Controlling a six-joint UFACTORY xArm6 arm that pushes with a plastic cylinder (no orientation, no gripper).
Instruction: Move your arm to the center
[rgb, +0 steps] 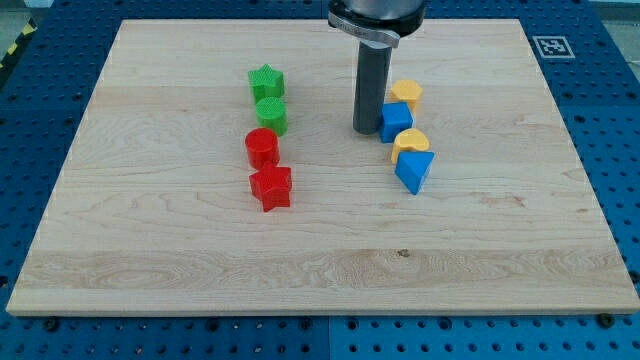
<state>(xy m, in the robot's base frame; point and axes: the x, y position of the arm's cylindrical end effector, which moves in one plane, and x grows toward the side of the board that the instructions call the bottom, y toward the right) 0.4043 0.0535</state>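
My tip (368, 130) rests on the wooden board (180, 260), a little above its middle. It stands just to the left of the blue cube (396, 121), touching or nearly touching it. A yellow block (406, 94) sits above the blue cube. A second yellow block (411, 141) sits below the cube, and a blue triangular block (414, 170) lies below that. To the tip's left are a green star (266, 82), a green cylinder (271, 115), a red cylinder (262, 147) and a red star (271, 187), stacked in a column down the view.
The board lies on a blue perforated table (610, 120). A black-and-white marker tag (551, 46) is at the board's top right corner. The arm's dark body (376, 15) hangs over the board's top edge.
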